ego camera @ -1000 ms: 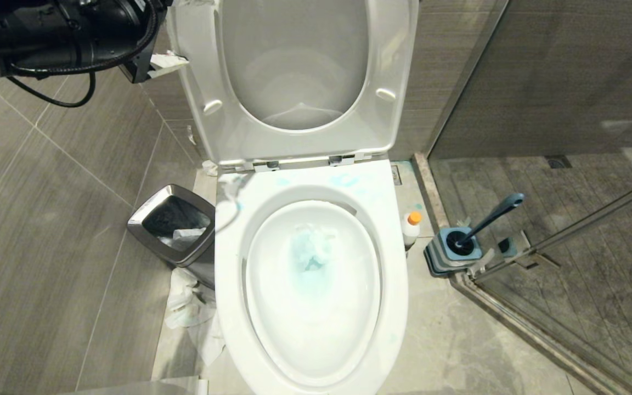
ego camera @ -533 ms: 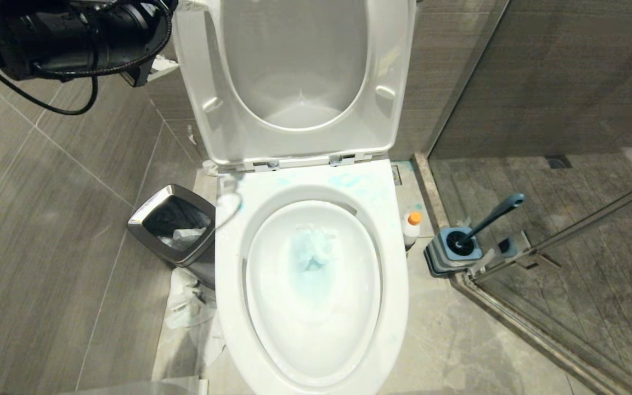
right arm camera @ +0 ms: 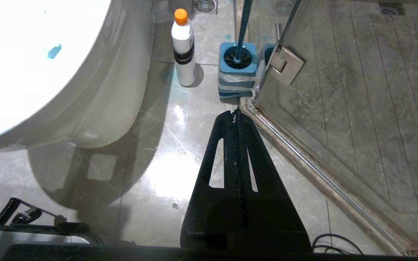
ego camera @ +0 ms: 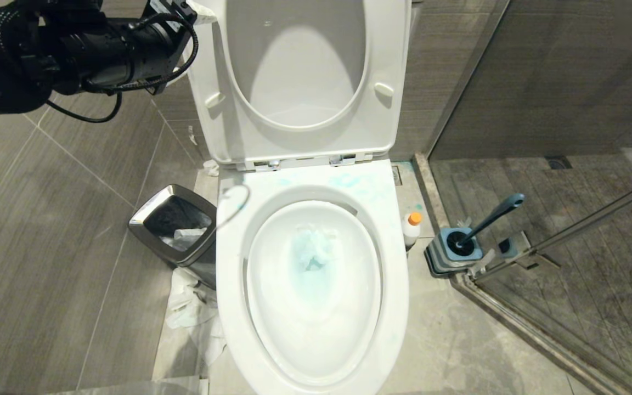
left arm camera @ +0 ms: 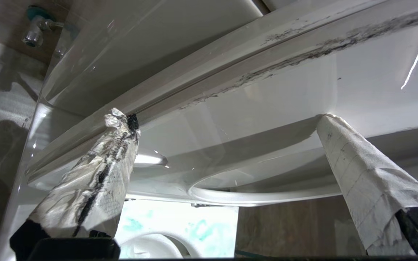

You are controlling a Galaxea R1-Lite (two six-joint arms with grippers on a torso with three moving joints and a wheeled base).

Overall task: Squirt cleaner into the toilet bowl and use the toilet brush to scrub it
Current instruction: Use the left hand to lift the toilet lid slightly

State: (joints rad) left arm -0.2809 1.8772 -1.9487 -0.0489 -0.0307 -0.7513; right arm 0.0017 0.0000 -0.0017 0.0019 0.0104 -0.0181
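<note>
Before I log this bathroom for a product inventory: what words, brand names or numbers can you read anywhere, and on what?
None can be read.
The cleaner has a dark band on its white body, with no legible print.
The toilet brush, its holder and the waste bin show no markings.

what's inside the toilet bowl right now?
The toilet bowl holds pale blue-tinted water with blue cleaner and light reflections at its middle. Blue smears mark the rim behind it. The darker drain opening is visible.

The tiled floor [ego camera: 63,263] carries the toilet bowl [ego camera: 228,307], waste bin [ego camera: 154,225], cleaner [ego camera: 412,230], brush holder [ego camera: 442,260] and seemingly crumpled paper [ego camera: 190,307].
</note>
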